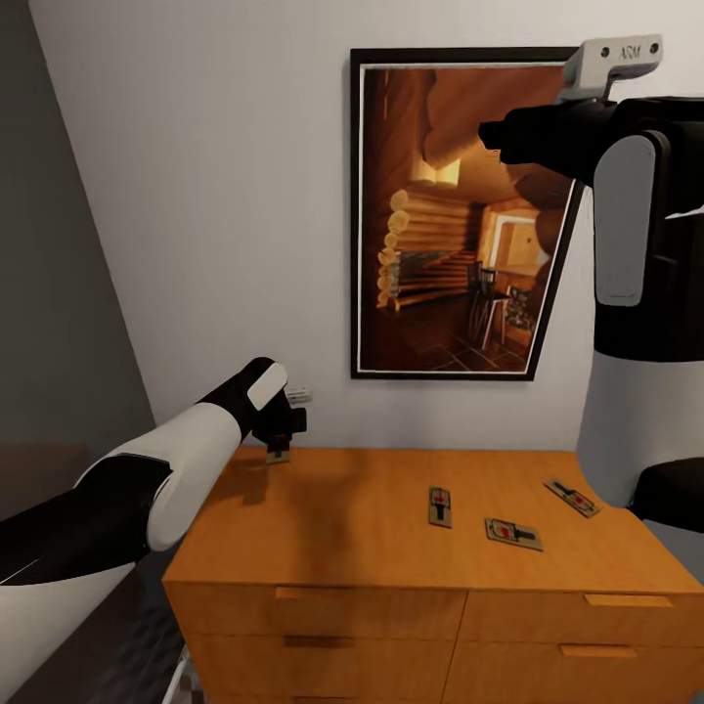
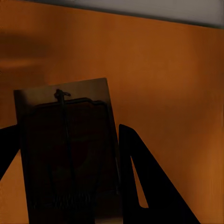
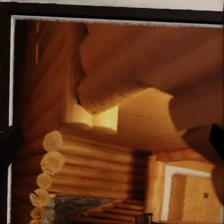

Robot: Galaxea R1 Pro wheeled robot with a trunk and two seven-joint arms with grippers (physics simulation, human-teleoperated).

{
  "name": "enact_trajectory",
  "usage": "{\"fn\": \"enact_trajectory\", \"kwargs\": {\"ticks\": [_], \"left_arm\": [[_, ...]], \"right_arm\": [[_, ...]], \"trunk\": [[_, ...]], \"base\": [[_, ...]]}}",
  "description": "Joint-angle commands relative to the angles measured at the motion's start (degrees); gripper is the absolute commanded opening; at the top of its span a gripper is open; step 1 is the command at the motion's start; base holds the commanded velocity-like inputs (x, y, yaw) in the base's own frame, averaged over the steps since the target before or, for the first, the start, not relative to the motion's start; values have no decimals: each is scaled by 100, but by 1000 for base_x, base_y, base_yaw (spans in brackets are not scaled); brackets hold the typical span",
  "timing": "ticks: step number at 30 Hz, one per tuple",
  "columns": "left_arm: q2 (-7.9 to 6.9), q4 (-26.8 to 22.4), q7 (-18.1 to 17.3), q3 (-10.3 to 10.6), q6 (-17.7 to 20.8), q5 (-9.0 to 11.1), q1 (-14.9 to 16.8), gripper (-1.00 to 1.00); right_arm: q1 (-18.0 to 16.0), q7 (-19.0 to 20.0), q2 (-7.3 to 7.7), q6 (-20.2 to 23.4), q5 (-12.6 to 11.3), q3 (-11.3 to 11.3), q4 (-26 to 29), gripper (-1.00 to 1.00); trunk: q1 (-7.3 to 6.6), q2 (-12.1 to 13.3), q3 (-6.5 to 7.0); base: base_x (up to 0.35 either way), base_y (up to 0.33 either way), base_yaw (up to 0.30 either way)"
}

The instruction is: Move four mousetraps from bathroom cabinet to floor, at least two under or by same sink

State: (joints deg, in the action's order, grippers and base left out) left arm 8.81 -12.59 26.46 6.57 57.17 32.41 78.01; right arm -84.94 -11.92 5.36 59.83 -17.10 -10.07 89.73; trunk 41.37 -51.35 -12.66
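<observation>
Four mousetraps are in sight. Three lie flat on the cabinet (image 1: 391, 528) top toward my one o'clock: the nearest mousetrap (image 1: 513, 533), the middle mousetrap (image 1: 440, 506) and the far-right mousetrap (image 1: 573, 497), each apart from the others. The fourth mousetrap (image 2: 67, 149) sits between my left fingers (image 2: 140, 177), which are closed partway onto its two long edges, holding it just over the cabinet's back left corner at my eleven o'clock. My right fingers (image 3: 217, 140) stand wide apart with nothing between them, raised at two o'clock before the log-cabin picture (image 1: 460, 210) on the wall.
</observation>
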Motion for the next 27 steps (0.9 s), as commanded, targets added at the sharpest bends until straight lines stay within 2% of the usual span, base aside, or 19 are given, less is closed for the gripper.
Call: {"fn": "enact_trajectory", "kwargs": {"ticks": [1,14,27], "left_arm": [[-2,-7,34,46,23,46,4,-100],[-2,-23,26,46,17,46,4,-100],[-2,-24,26,54,22,46,4,-100]], "right_arm": [[-3,-59,5,17,-62,-11,21,100],[12,-56,60,17,-182,60,94,100],[13,-42,547,17,-254,98,97,100]], "trunk": [[-22,36,10],[-307,557,243],[-593,1079,476]], "base": [[0,0,0],[0,0,0],[0,0,0]]}}
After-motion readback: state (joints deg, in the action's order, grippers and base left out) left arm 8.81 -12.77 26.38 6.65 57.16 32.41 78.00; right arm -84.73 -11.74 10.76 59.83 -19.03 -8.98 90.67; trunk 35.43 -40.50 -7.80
